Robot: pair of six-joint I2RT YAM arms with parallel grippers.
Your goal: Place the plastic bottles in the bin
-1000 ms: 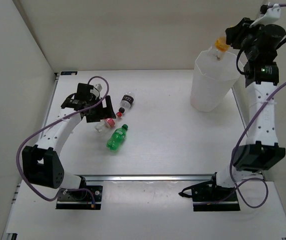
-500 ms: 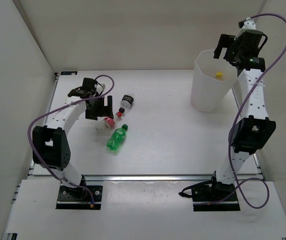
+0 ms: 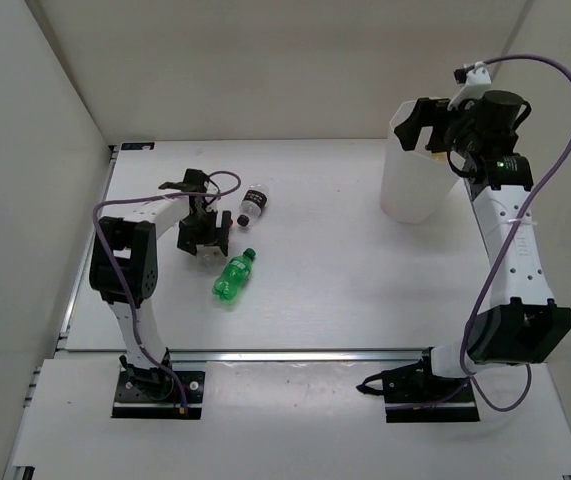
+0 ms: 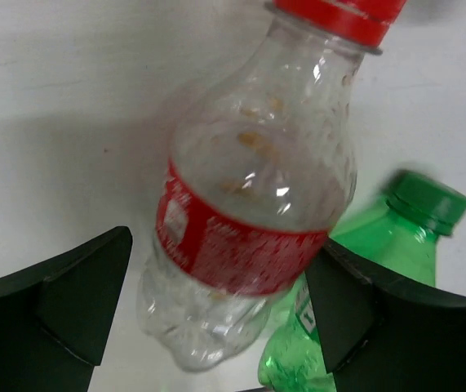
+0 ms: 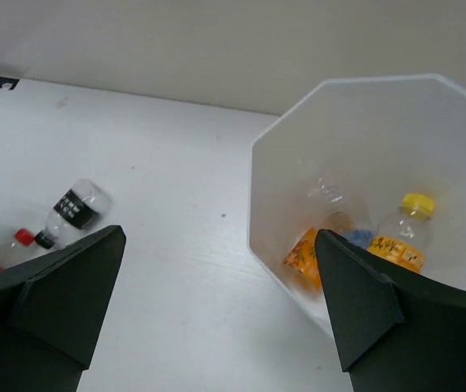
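Pickup of the red-labelled bottle (image 4: 241, 237) is the step in hand on my left side. My left gripper (image 4: 216, 302) is low over the desk (image 3: 345, 270) with its jaws wide, 1 finger on each side of the bottle's lower body. I see no finger pressing on it. The bottle lies on its side, red cap pointing away from me. The green bottle (image 4: 396, 245) lies just beside it, close to my right-hand finger, and I cannot tell whether the 2 touch. The black-labelled bottle (image 3: 254, 203) lies near, a little farther out on the desk.

My right gripper (image 5: 216, 302) hangs over the near rim of the bin (image 5: 273, 204), jaws wide and holding nothing. Inside the bin I can see a yellow-capped bottle (image 5: 402, 233) with an orange label and at least 2 more beside it. I judge the task a little past halfway, with 3 bottles left on the desk.

Next, my left jaws should close across the red label, where the body is widest. I must keep the right-hand finger from catching the green bottle's shoulder. Then comes a lift and a carry across the desk to the bin, with my right arm moved off the rim first.
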